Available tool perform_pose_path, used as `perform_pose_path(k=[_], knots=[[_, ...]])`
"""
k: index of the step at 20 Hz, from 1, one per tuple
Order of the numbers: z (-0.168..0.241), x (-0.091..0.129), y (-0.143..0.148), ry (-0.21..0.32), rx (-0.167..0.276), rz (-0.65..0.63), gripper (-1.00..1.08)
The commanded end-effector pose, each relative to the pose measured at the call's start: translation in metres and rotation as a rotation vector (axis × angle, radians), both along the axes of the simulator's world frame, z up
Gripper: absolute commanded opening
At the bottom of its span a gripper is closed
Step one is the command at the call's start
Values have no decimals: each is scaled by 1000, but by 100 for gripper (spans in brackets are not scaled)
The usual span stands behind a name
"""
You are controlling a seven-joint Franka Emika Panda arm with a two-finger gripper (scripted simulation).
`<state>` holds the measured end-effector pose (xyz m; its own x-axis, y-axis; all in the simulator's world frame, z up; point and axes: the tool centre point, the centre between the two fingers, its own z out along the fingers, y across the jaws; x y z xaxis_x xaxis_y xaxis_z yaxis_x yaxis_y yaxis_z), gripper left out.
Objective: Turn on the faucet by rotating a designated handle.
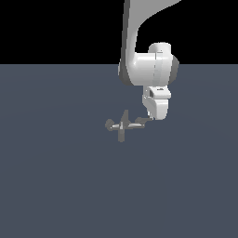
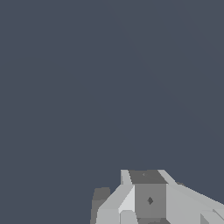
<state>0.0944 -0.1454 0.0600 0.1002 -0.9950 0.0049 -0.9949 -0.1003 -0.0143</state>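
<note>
The faucet (image 1: 122, 124) is a small gray cross-shaped fixture on the dark floor, with a short upright spout and thin side arms. A rounded knob (image 1: 109, 124) ends the arm on the exterior view's left. The handle (image 1: 141, 121), a small cap with a thin lever, ends the arm on the right. My gripper (image 1: 149, 118) hangs from the white wrist, its tip right at the handle's lever, touching or nearly so. Its fingers are too small to make out there. The wrist view shows gray and white blocky parts (image 2: 148, 199) close up; I cannot tell fingers from faucet.
The white arm (image 1: 148, 65) comes down from above, just right of the faucet in the exterior view. The flat dark blue-gray floor (image 1: 56, 186) stretches all around the fixture.
</note>
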Motion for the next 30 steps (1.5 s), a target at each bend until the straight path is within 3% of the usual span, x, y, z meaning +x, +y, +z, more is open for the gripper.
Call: perform_pose_path(k=[1,7,9,22,24,30], knots=[[1,-12,2,14,4,1,-100],[1,-29,-1,14,4,1,-100],[-1,-20,1,-1,2,4,-100],[1,-56,24,14,3,1,-100],[-1,-56,9,14,-3,-18,-100],[0,-55,53,15,2,-2,-100]])
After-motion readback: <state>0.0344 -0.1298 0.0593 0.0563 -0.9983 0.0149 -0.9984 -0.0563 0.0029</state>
